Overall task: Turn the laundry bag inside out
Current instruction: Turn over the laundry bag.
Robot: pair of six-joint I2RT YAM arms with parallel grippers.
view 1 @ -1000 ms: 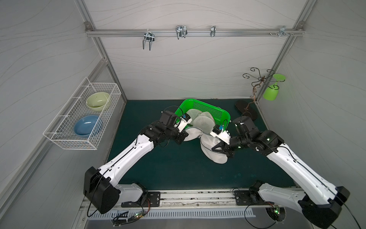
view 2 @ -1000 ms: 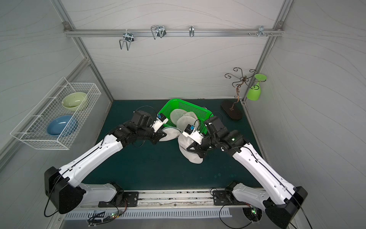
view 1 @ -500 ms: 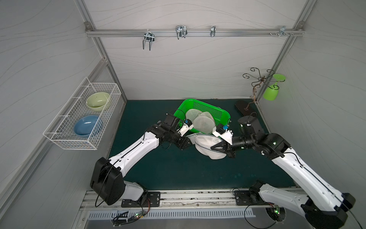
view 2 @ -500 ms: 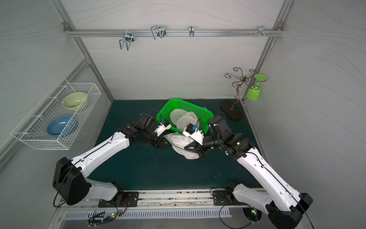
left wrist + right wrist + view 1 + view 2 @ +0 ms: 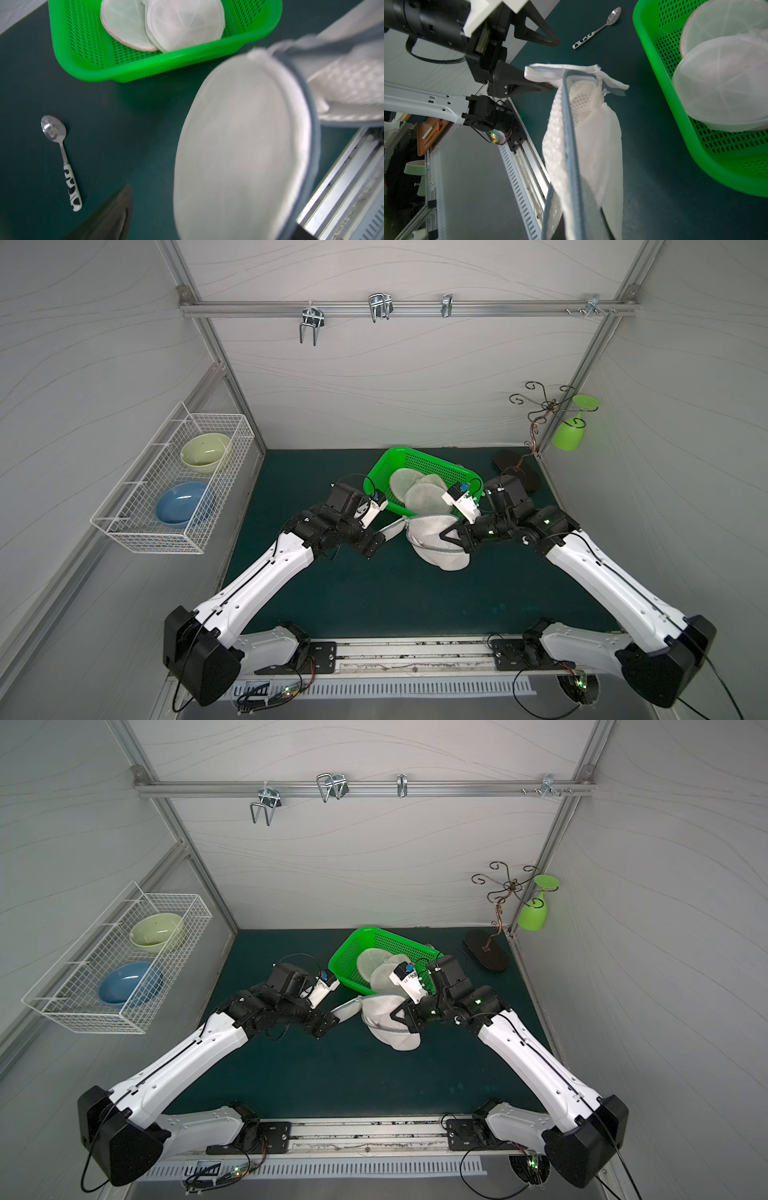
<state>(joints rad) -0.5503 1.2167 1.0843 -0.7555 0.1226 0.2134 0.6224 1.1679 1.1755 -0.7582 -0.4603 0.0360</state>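
Note:
The laundry bag [image 5: 436, 541] is white mesh with a blue-grey zipper edge, and it hangs just above the green mat in both top views. My right gripper [image 5: 451, 536] is shut on its rim, and the bag [image 5: 583, 135] droops away from the jaws in the right wrist view. My left gripper [image 5: 375, 544] is open on the bag's left side. A flap of the bag [image 5: 542, 72] lies loosely on one finger [image 5: 525, 86]. In the left wrist view the bag [image 5: 239, 155] fills the right half of the frame, with one dark finger [image 5: 112, 216] beside it.
A green basket [image 5: 376, 472] holding round mesh bags stands just behind the grippers. A spoon [image 5: 60, 158] lies on the mat under the left arm. A wire rack [image 5: 174, 489] with two bowls hangs at the left. A metal stand [image 5: 536, 427] with a green glass is at the back right.
My left gripper has opened and let go of the bag, moving down and away from the basket. The right gripper keeps its hold and has drawn the bag back a little.

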